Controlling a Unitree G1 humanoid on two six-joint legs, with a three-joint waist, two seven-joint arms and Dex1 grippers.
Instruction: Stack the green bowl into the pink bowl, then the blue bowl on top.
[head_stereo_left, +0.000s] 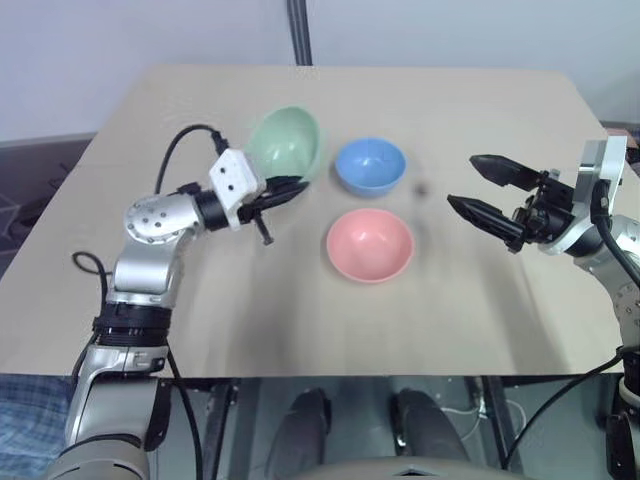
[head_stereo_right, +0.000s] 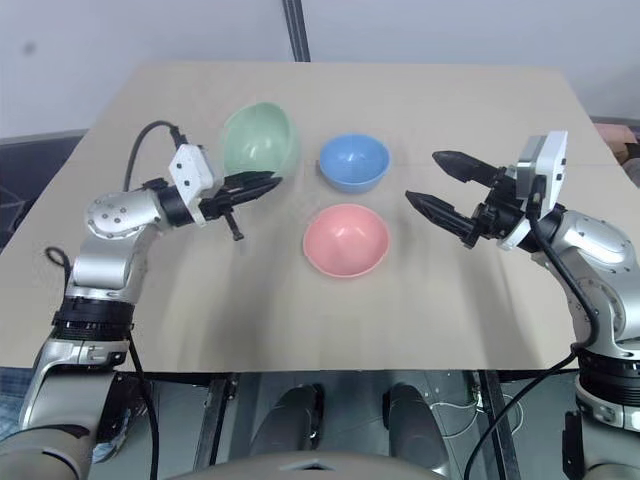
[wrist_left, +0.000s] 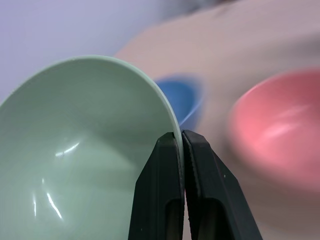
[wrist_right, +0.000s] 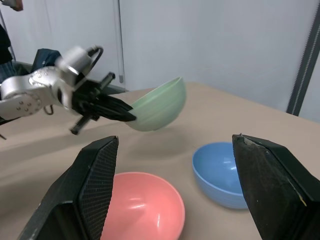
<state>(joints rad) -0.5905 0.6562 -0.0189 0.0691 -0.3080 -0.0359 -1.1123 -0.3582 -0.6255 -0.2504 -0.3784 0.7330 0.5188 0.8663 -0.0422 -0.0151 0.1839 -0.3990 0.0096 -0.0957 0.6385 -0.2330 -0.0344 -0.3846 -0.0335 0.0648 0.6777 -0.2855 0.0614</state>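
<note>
I have the left gripper (head_stereo_left: 287, 190) clenched on the green bowl (head_stereo_left: 285, 143) rim, lifted and tilted, at ten o'clock from the pink bowl (head_stereo_left: 370, 243); nothing stacked yet; blue bowl (head_stereo_left: 370, 165) waits at twelve; right gripper (head_stereo_left: 482, 190) released, empty.

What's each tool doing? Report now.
Left tool: shut on the green bowl's rim, bowl lifted and tilted.
Right tool: open, holding nothing.

A lab-like test space: bare tan table (head_stereo_left: 480, 300) against plain grey walls (wrist_right: 225, 45).
</note>
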